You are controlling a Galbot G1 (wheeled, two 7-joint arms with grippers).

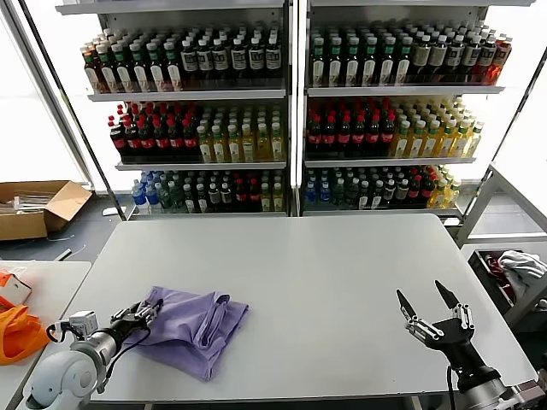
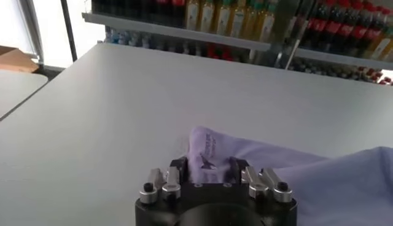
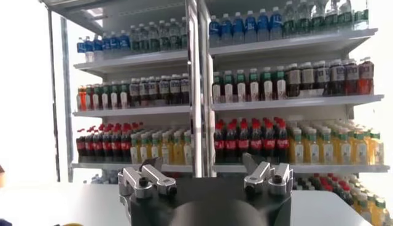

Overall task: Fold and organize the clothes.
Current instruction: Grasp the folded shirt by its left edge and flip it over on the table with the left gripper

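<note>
The clothes are one lavender T-shirt, lying crumpled and partly folded on the near left of the white table. My left gripper is low at the shirt's left edge. In the left wrist view a raised corner of the T-shirt, with a small dark print, fills the gap of that gripper, and both fingers are closing on the cloth. My right gripper hovers over the table's near right, pointing forward. It is open and empty, and in its wrist view the right gripper faces the shelves.
Shelves of bottled drinks stand behind the table. A second table at the left carries bright orange fabric. A cardboard box lies on the floor at the far left. A bin with white cloth stands at the right.
</note>
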